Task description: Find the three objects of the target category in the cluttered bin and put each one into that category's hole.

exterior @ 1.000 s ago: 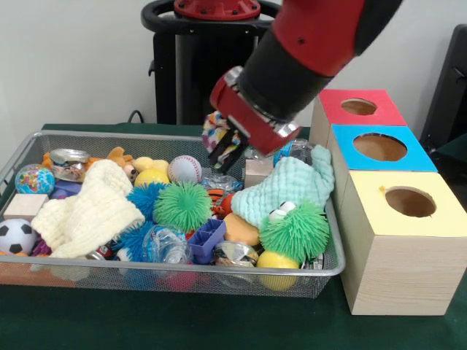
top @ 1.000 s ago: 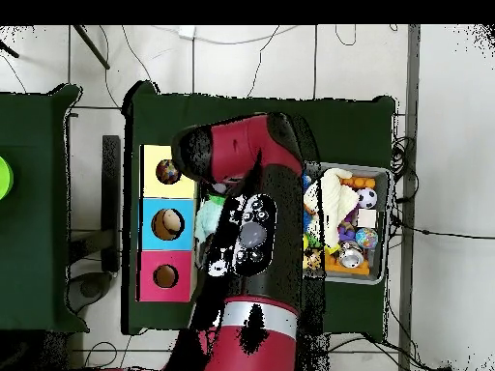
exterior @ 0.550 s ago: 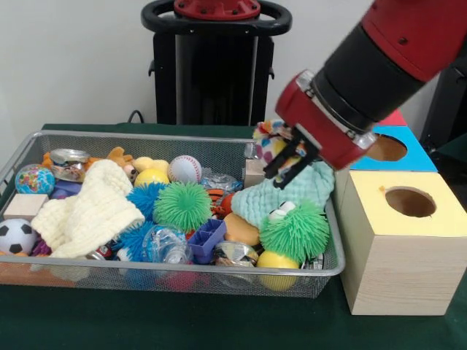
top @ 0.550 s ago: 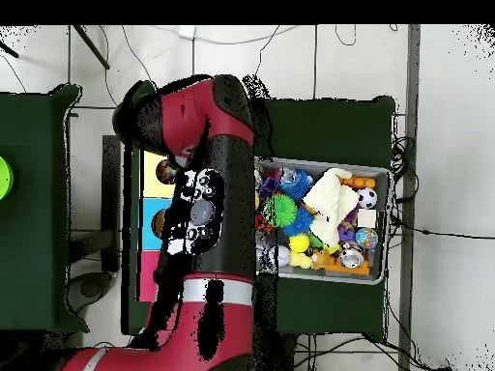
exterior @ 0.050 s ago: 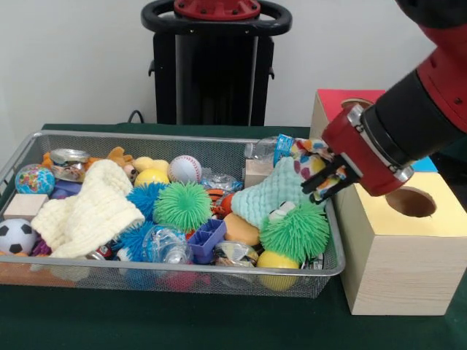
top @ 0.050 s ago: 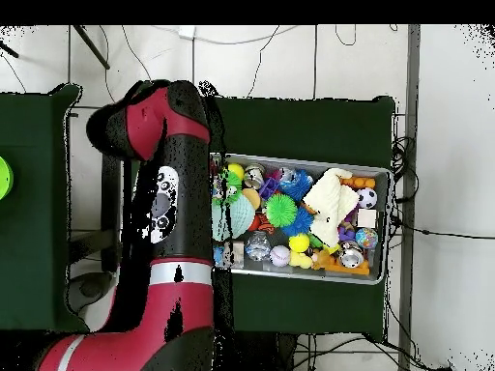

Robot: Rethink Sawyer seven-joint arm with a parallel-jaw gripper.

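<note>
No readable text, label, brand or number showed in either view. The crumpled foil wrappers (exterior @ 0.050 s ago: pixel 235 252) in the wire mesh bin (exterior @ 0.050 s ago: pixel 182 281) bore print too small to read.

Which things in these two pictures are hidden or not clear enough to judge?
- Blue box, front view: almost fully covered by the arm.
- All three boxes, overhead view: the arm lies over them.
- Colourful toy at the gripper, front view: partly hidden, its kind is unclear.
- Things under the cream cloth and the mint cloth: covered.
</note>
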